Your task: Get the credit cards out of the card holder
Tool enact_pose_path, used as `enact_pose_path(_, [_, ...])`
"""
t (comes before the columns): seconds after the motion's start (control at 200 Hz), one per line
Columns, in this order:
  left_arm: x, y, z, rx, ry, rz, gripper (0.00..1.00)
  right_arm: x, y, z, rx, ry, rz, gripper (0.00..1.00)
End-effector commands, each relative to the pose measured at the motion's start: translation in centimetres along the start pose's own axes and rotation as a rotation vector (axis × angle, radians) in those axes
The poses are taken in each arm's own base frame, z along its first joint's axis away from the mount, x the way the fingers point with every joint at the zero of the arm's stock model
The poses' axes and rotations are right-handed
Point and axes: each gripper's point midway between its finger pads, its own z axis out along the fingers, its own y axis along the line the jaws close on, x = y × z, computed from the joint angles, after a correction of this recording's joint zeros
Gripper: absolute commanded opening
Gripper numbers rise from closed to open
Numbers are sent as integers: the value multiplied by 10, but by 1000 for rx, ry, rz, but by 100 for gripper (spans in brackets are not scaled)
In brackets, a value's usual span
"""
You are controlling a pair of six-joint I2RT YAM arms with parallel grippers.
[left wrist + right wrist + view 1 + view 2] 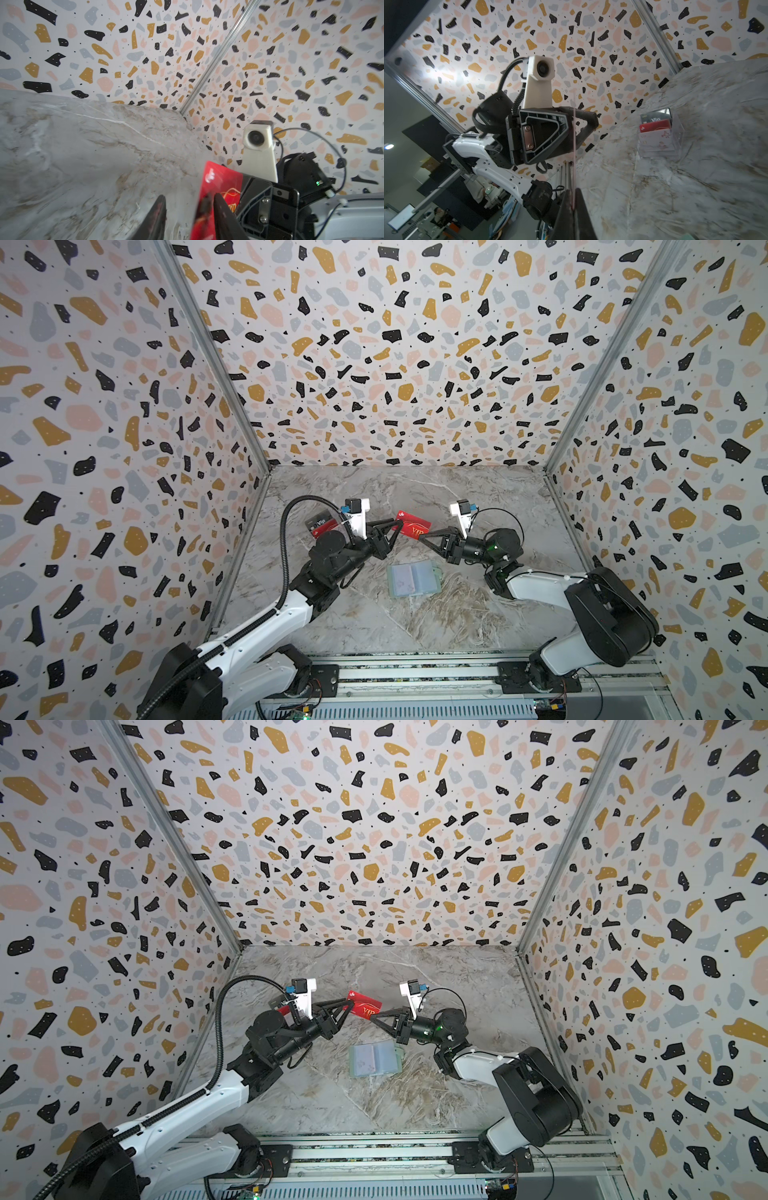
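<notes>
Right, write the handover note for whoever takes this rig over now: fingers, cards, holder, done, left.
Left gripper: fingers parted either side of the red card, not clamping it.
Right gripper: shut on that card's other end, holding it off the table.
Card holder: lies open on the table, neither arm touching it.
Clear box, back left: holds the dark grey card, a second red card and the white-pink card.
Done: three cards boxed, a fourth out.
Left: probably box the held card, then check the sleeves; their contents are unclear from here.
</notes>
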Motion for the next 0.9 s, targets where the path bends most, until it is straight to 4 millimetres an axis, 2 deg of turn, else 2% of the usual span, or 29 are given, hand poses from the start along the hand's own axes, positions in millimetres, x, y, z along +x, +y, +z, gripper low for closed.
enact_pose_path(0.0, [17,2,-6,-26,144,107,41,10,1,-5,52,129,-90,0])
enact_pose_path(0.135, [29,-3,-14,-4,233,165,45,26,-3,-15,111,248,-129,0])
enact_pose_path(0.385, [45,-25,-22,123,376,237,46,57,0,-26,91,428,-146,0])
enact_pose_path(0.651, [59,-35,-26,212,452,286,46,66,19,-27,-18,476,-167,0])
enact_pose_path(0.896, [67,-39,-27,254,499,280,41,72,21,-19,-42,519,-176,0])
